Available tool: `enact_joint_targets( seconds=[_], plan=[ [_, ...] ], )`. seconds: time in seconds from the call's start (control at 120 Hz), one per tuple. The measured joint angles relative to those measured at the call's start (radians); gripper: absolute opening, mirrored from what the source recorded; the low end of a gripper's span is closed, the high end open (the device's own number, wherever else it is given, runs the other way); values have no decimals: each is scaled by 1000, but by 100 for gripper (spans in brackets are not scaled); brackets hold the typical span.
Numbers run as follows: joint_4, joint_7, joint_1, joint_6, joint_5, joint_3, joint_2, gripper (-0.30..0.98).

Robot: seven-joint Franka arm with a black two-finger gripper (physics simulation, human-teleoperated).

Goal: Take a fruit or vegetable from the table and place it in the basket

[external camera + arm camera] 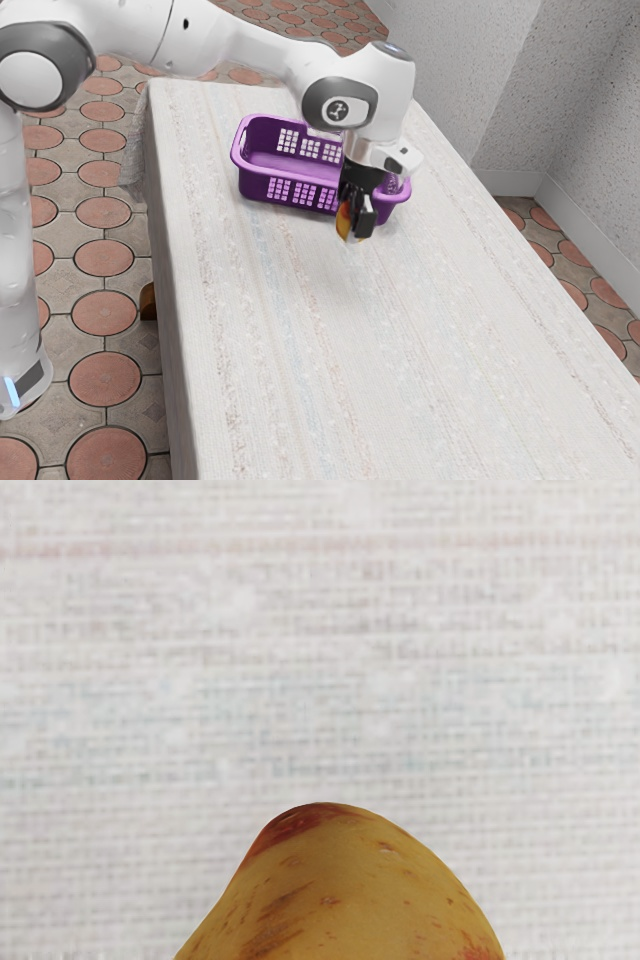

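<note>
In the exterior view my gripper (356, 214) points down in front of the purple basket (256, 186), near its right end. It is shut on a yellow-and-red fruit (344, 222), part of which shows beside the near black finger. The arm and hand cover part of the basket's right side; the part of its inside that shows holds nothing visible. In the wrist view the rounded end of the fruit (340, 900) rises from the lower edge, yellow with red patches and brown streaks, against the pale cloth.
A pale striped cloth covers the table (400, 370). The basket stands toward its far end, with raised walls around it. A small brown object (148, 302) shows beside the table's left edge in the exterior view, partly hidden by it.
</note>
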Motion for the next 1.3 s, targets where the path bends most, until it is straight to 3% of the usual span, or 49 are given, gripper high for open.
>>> enact_joint_targets(
  seconds=[0.158,0.517,0.775,1.3],
  plan=[
    [20,5,-11,-75,22,32,-30,26],
    [22,33,119,-173,79,42,-87,26],
    [22,90,127,-198,106,132,-89,26],
    [137,281,164,-178,119,272,16,26]
  ],
)
